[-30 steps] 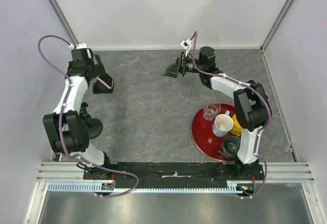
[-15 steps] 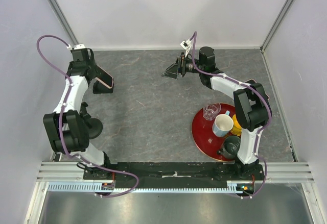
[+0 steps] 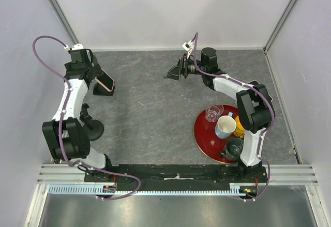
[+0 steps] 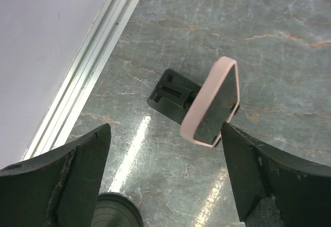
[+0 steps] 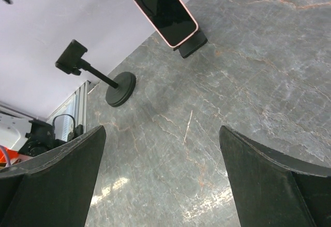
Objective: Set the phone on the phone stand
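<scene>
**Left tool [image 4: 164, 127] gapes around a propped phone [image 4: 214, 103]; it rests on the phone stand [image 5: 120, 88]**

Left tool hangs over the far left of the grey tabletop [image 3: 150, 113] with its two fingers spread wide. In the left wrist view the phone sits in the gap beyond them, and neither finger touches it there. The right wrist view shows the phone's upper corner close against the dark body of the left tool. Whether they meet at that corner cannot be told.

The phone has a pink case and a dark screen. It stands tilted, its lower edge on a black rectangular holder [image 4: 168, 95] that lies flat on the tabletop near the rail of the left wall.

Another stand is on the same side but nearer the arm bases, beside the left arm's elbow and well apart from the phone. Its round disc base rests on the tabletop, and a thin stem rises from it to a small block-shaped head.

Right tool [image 5: 161, 129] is held toward the far middle of the tabletop, pointing left at the phone. Its fingers are also spread wide and grip nothing.

Near the right arm's base, a red tray [image 3: 202, 134] carries a clear glass [image 3: 213, 113], a pale mug [image 3: 225, 126] and a dark teapot [image 3: 234, 147].
</scene>
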